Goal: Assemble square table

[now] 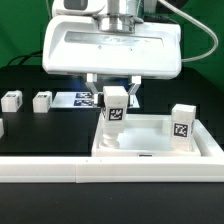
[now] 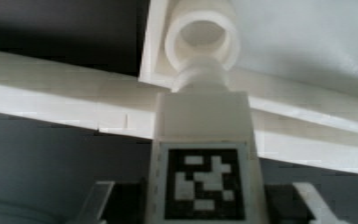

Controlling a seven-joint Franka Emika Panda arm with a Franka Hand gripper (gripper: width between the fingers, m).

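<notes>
My gripper [image 1: 116, 97] is shut on a short white leg [image 1: 115, 110] with a black-white tag, held upright over the near-left corner of the square table slab [image 1: 160, 152]. In the wrist view the leg [image 2: 202, 140] runs out from between the two fingers [image 2: 115, 200], and its rounded tip [image 2: 197, 45] sits at a corner socket of the slab [image 2: 291, 50]. Whether the tip is inside the socket I cannot tell. A second tagged leg [image 1: 182, 122] stands upright on the slab's corner on the exterior view's right.
Two loose legs [image 1: 12, 99] [image 1: 42, 101] lie on the black table at the exterior view's left, a third [image 1: 2, 127] at the left edge. The marker board [image 1: 75, 99] lies to the right of them. A long white rail fence [image 1: 50, 172] runs along the front.
</notes>
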